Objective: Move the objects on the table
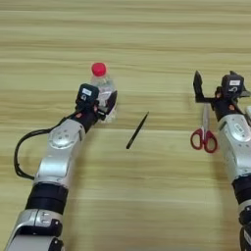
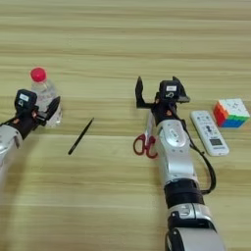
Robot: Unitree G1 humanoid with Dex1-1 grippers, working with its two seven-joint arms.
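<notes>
Left end effector (image 1: 104, 104): closed around the lower body of the bottle, one black finger visible on the bottle's right flank; it appears to have the bottle in its hold.
Right end effector (image 2: 156, 93): fingers spread apart and holding nothing, poised just above the blade tips of the scissors, well to the right of the bottle.
Bottle (image 1: 103, 88): one — small, clear plastic, red cap, standing upright on the table. Probably light and thin-walled, so it may dent or slip under a hard squeeze; the mid-body is the sensible place to hold, as the cap end is narrow.
Pen (image 1: 138, 130): one — thin, black, lying slanted just right of the bottle and apart from it. Stiff, light and likely to roll; best pinched across its middle.
Scissors (image 1: 204, 132): one pair, red handles toward the robot, blades pointing away, further right of the bottle than the pen. Rigid and flat on the wood; the handle loops or the pivot look the surest hold.
Cube (image 2: 231, 113): one, multicoloured, far right of the bottle. Hard and blocky — flat opposite faces suit a pinch.
Remote (image 2: 209, 133): one, white, lying just left of the cube.
Table (image 1: 147, 29): light wood, horizontal grain, carrying all of these.
</notes>
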